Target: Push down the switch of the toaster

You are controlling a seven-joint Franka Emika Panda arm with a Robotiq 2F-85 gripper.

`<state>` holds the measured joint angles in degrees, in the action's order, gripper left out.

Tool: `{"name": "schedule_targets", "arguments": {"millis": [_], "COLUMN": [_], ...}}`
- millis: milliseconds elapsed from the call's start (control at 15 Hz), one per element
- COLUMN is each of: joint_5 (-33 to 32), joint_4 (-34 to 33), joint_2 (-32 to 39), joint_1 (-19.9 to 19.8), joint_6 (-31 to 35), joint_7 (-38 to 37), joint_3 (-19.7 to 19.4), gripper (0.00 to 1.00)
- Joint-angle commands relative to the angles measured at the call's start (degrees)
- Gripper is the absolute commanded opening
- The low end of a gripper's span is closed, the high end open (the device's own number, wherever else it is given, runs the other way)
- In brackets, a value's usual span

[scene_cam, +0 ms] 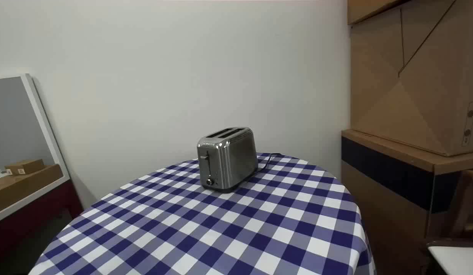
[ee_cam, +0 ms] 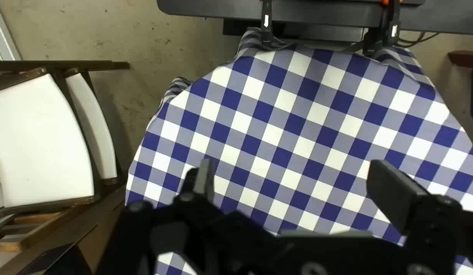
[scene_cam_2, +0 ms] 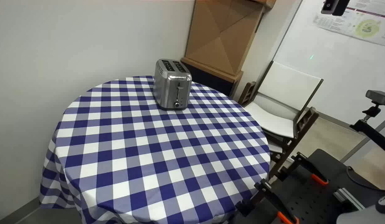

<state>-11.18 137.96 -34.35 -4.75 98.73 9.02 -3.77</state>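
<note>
The silver toaster (scene_cam: 236, 162) stands upright on the checked tablecloth, with its slots on top; it also shows in an exterior view (scene_cam_2: 167, 88). Its switch lever (scene_cam: 204, 157) is on the narrow end, near the top of its vertical slot, above a round knob. The lever also shows in an exterior view (scene_cam_2: 180, 88). My gripper (ee_cam: 292, 168) is open in the wrist view, its fingers wide apart with only tablecloth visible between them. The toaster does not show in the wrist view. My gripper touches nothing that I can see.
The round table wears a blue and white checked cloth (scene_cam_2: 142, 140). A black cord (scene_cam: 268, 162) runs behind the toaster. Cardboard boxes (scene_cam: 397, 99) and white folding chairs (scene_cam_2: 273, 119) stand beside the table. Black clamps with orange parts (scene_cam_2: 276, 202) sit near the dark robot stand.
</note>
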Motion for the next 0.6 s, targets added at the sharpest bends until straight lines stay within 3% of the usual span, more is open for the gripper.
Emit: {"name": "schedule_targets", "arguments": {"millis": [0,333,533], "joint_5": [-0.27,-1.99,-1.74], "joint_4": [-0.14,0.29,1.54], "joint_2": [0.01,2.45,7.16], "joint_1": [0.7,-0.66,-1.08], "joint_6": [-0.16,4.43,13.83], "joint_7": [-0.3,-5.83,-13.12], "joint_3": [-0.53,0.7,1.59], "gripper": [1.0,1.0,1.0]}}
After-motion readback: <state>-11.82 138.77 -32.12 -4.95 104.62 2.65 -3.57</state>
